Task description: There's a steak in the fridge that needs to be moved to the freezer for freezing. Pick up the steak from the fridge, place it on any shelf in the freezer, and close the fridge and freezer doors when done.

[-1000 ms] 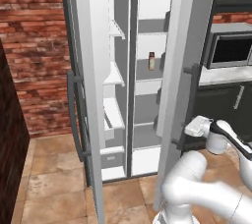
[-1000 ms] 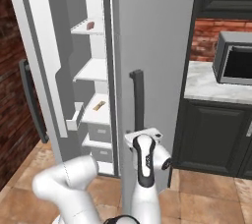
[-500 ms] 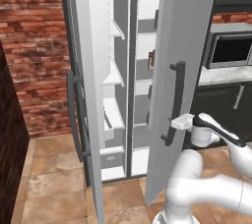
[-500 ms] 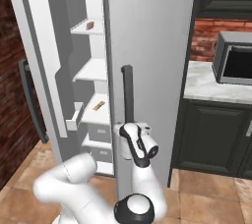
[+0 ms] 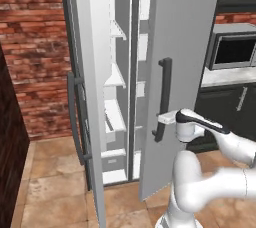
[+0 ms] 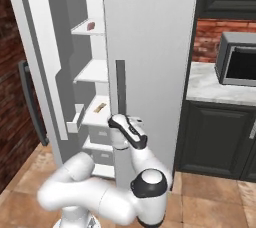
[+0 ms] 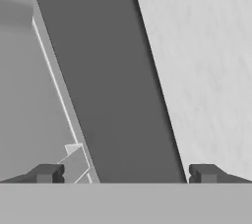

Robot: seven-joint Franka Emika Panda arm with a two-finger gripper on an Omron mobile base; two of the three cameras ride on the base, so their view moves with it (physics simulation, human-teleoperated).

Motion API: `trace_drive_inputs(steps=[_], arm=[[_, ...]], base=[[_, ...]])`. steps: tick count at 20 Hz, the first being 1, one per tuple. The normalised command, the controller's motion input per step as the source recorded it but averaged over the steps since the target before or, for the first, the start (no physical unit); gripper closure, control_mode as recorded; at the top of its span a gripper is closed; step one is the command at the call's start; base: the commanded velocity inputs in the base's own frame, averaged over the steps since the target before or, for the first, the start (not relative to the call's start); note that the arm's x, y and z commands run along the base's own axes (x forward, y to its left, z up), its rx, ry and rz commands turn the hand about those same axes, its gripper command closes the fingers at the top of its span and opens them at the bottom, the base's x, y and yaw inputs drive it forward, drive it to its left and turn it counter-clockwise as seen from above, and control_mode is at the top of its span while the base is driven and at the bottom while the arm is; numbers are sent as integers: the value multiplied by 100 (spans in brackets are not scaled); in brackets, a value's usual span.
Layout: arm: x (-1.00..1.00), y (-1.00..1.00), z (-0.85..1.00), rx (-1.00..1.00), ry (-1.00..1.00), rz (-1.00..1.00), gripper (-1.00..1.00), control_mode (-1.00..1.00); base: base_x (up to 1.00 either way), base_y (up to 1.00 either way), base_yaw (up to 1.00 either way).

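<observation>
The steak (image 6: 90, 25) lies as a small pink-red slab on the top shelf of the freezer (image 6: 92, 72), whose narrow door (image 5: 87, 72) stands wide open at the left. The wide fridge door (image 5: 182, 47) is swung most of the way shut and hides the fridge's shelves. My gripper (image 5: 165, 118) is at the lower part of that door's dark bar handle (image 5: 164, 94). In the hand view the gripper (image 7: 125, 174) is open, with the handle (image 7: 113, 85) between its fingertips (image 7: 47, 173).
A small tan item (image 6: 100, 107) lies on a lower freezer shelf above the white drawers (image 6: 100, 134). A counter with a microwave (image 6: 240, 64) and dark cabinets (image 6: 220, 137) stands right of the fridge. A brick wall (image 5: 35, 47) is at the left.
The fridge door has swung further shut with my hand at its handle. The fridge shelves and the jar inside are now hidden behind it.
</observation>
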Motion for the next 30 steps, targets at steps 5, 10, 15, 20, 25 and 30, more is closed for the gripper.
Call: trace_drive_inputs(steps=[5,10,15,20,25,30], arm=[[45,95,0,0,0,-5,-100,-100],[46,78,0,0,0,-5,-100,-100],[49,49,0,0,1,-4,-100,-100],[53,28,0,0,2,-2,-100,-100],[54,22,0,0,1,-1,-100,-100],[3,0,18,0,0,0,-100,-100]], base=[[0,0,0],[0,0,0],[0,0,0],[0,0,0],[0,0,0],[0,0,0]])
